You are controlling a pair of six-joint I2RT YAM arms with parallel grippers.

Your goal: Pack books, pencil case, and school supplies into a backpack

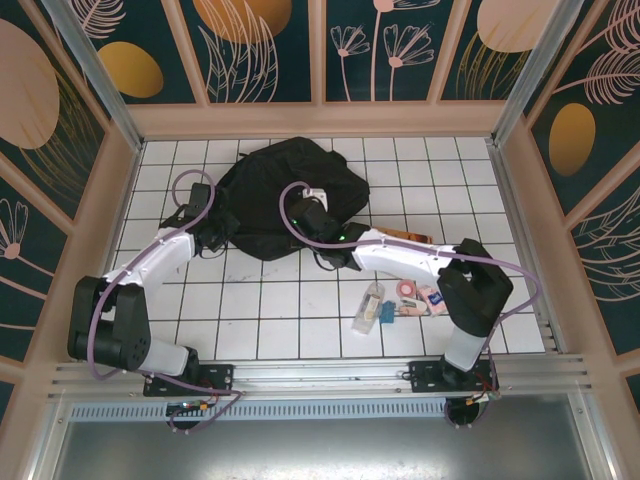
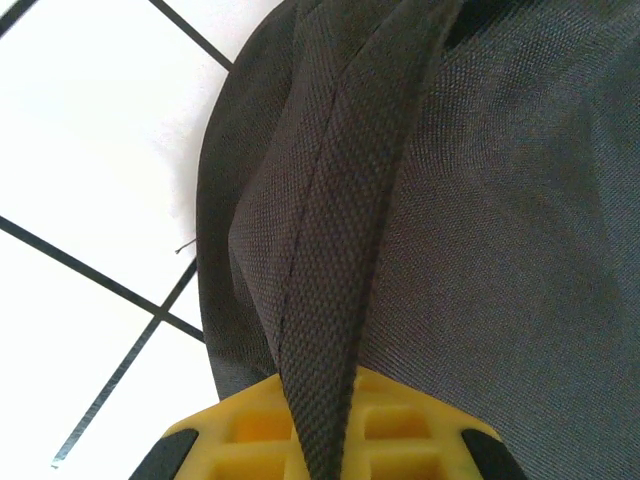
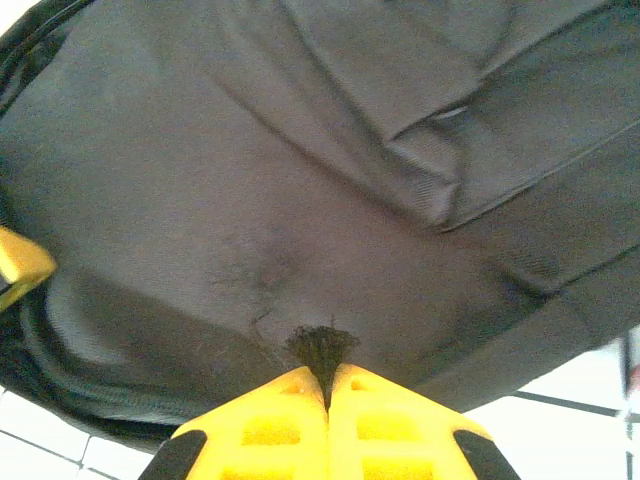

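Left pincer (image 2: 322,440) and right pincer (image 3: 328,388) each clamp fabric of the backpack (image 1: 268,190), whose inside is hidden.

the big black backpack (image 1: 262,200) blocks the middle back of the table (image 1: 250,320). the left arm (image 1: 150,262) and the right arm (image 1: 400,258) lie across the tiles beside it. small school supplies (image 1: 400,300) crowd the front right. the front left tiles leave open room to pass.

This looks like a robot test booth, probably in a lab. A white tiled table (image 1: 270,300) is boxed in by panels (image 1: 265,50) printed with leaves and flowers, with metal posts (image 1: 92,62), and two robot arms (image 1: 410,258) are bolted to a rail (image 1: 320,368).
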